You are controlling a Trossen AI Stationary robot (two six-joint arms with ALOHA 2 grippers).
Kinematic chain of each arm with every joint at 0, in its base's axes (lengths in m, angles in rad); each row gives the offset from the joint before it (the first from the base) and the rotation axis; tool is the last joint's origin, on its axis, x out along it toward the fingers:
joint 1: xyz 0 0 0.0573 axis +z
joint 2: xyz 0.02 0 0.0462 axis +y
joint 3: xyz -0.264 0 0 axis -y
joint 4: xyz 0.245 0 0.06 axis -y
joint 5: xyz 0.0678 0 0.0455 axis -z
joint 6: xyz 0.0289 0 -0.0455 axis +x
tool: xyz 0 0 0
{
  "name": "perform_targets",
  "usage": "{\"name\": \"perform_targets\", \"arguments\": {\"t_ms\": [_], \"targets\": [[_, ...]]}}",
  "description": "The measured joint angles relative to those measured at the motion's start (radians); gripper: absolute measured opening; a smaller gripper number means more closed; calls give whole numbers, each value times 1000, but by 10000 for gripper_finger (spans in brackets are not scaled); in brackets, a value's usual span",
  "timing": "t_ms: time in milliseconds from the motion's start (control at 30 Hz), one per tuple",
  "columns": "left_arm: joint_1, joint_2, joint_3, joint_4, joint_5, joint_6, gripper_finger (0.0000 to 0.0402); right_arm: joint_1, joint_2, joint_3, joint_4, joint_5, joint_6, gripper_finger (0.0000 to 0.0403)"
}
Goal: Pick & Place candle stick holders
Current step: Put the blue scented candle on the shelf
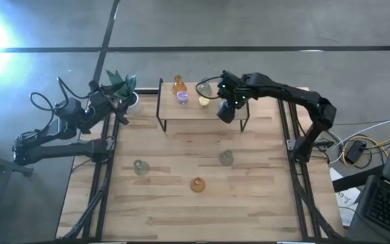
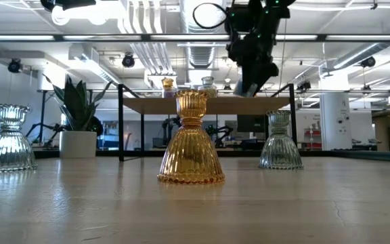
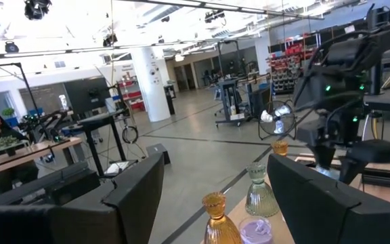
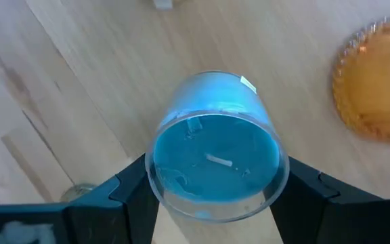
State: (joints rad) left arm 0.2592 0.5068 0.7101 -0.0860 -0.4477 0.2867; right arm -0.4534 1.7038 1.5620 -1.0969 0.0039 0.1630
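Observation:
My right gripper is shut on a blue glass candle holder over the near right part of a small wooden shelf at the table's far middle. It hangs above the shelf in the low view. An amber, a purple and a yellow holder stand on the shelf. An amber holder and two grey-green ones stand on their wide bases on the table. My left gripper is open and empty by the potted plant. My right gripper pinches the blue holder's round glass wall between its two fingers, one on each opposite side, just below the rim. The fingers come from above, pointing down. The holder is upright with its open top toward the wrist camera.
The shelf stands on thin black legs with room beneath it. The plant in its white pot stands at the far left. The table's near edge is bare wood. The right arm shows past the shelf holders in the left wrist view.

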Motion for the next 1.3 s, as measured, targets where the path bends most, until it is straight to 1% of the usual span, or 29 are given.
{"name": "perform_targets", "arguments": {"t_ms": [133,400,900,1200,1300], "targets": [[0,0,0,0,-1,0,268,0,38,27,7,8,-23,216],[0,0,0,0,-17,1,268,0,52,49,-1,130,30,216],[0,0,0,0,-19,2,268,-10,47,50,-7,128,139,217],[0,0,0,0,-19,2,268,-10,46,48,-15,128,170,218],[0,0,0,0,-19,2,268,-10,46,48,-15,128,171,224]]}}
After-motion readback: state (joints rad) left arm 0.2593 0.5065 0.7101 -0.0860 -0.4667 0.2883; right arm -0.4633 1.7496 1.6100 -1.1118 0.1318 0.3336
